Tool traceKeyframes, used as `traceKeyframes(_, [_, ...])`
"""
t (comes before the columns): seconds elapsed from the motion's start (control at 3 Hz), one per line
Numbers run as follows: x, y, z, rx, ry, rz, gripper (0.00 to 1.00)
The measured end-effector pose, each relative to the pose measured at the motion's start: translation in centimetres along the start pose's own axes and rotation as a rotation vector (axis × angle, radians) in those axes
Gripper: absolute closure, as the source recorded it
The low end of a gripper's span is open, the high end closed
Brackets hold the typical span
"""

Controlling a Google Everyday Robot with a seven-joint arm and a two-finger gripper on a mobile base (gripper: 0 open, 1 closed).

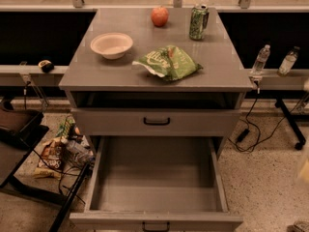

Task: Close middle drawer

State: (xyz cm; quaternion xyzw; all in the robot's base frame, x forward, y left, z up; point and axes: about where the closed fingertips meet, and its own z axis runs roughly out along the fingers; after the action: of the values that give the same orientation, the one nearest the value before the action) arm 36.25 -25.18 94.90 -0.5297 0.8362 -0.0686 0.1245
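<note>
Looking down, I find the middle drawer pulled far out from under the front edge of the table, its deep grey box open to view and its small black handle nearest the camera. By my judgement 0 of the closing is done and 1 full push inward is left. My gripper is out of sight, so I cannot tell whether it is released or clenched. Two plastic bottles and a pale blur show beyond the table's right edge.

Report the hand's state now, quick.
The hand is out of view, so open or closed cannot be told; nothing is gripping the open drawer.
</note>
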Motion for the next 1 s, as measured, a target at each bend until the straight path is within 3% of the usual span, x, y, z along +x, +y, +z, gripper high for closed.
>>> traceKeyframes(0.33, [5.4, 4.6, 2.1, 0.01, 0.052, 0.097, 0.0])
traceKeyframes(0.67, [9.4, 7.7, 6.3, 0.03, 0.119, 0.135, 0.0])
traceKeyframes(1.0, [12.4, 10.3, 12.8, -0.011, 0.165, 0.128, 0.0])
